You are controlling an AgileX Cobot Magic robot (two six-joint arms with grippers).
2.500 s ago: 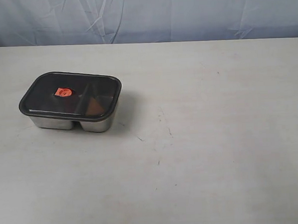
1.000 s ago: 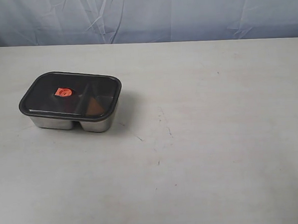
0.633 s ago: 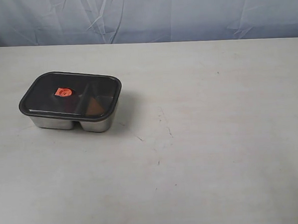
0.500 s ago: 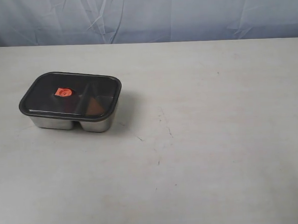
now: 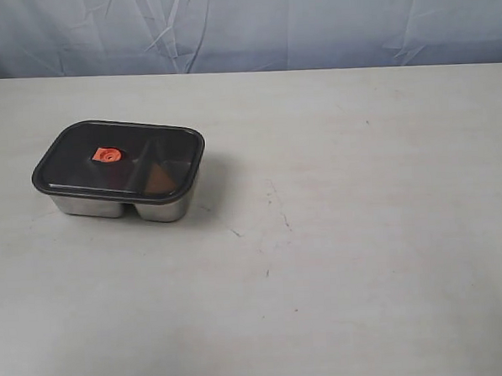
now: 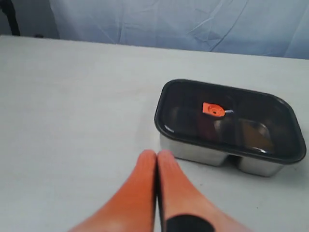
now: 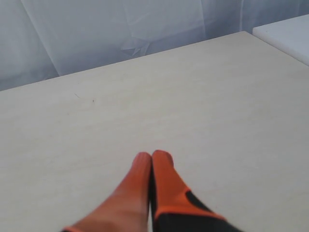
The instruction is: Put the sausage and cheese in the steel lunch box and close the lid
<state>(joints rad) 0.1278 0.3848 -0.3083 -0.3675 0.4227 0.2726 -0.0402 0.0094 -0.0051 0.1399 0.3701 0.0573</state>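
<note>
1. Light is soft, even and moderately bright in all views;
2. exterior view: the steel lunch box (image 5: 151, 208) casts a faint, blurred shadow rightward on the table (image 5: 363, 233);
3. small pale glints line the lid (image 6: 227, 121) rim; the left gripper (image 6: 157, 153) and right gripper (image 7: 152, 154), near their lenses, look soft.

On the left gripper (image 6: 157, 154), orange fingers (image 6: 140, 188) pressed flat together, nothing between. Same on the right gripper (image 7: 152, 155): closed, empty.
</note>
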